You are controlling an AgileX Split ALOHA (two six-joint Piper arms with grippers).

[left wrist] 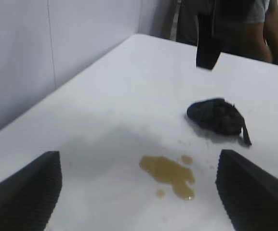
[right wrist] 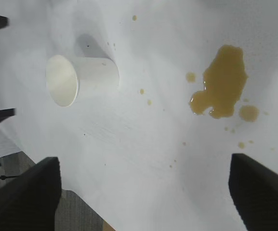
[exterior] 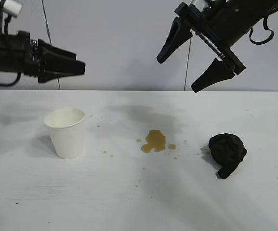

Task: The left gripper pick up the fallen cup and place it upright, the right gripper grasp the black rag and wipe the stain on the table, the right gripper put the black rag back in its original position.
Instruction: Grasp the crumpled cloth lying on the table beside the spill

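Cup [exterior: 66, 132] upright on table [exterior: 129, 202], left side, mouth up, long axis vertical. Stain [exterior: 154, 141] mid-table; rag [exterior: 227, 150] lying to its right, maybe bunched up. Left gripper [exterior: 76, 65] high above cup, fingers apart. Right gripper [exterior: 191, 65] up high, wide open.

I see left gripper [exterior: 76, 67] body cut by exterior frame edge, near cup [exterior: 66, 132]; from here can't tell its jaw gap. Right gripper [exterior: 194, 60] arm cropped at top. Rag [left wrist: 218, 116] folds unreadable.
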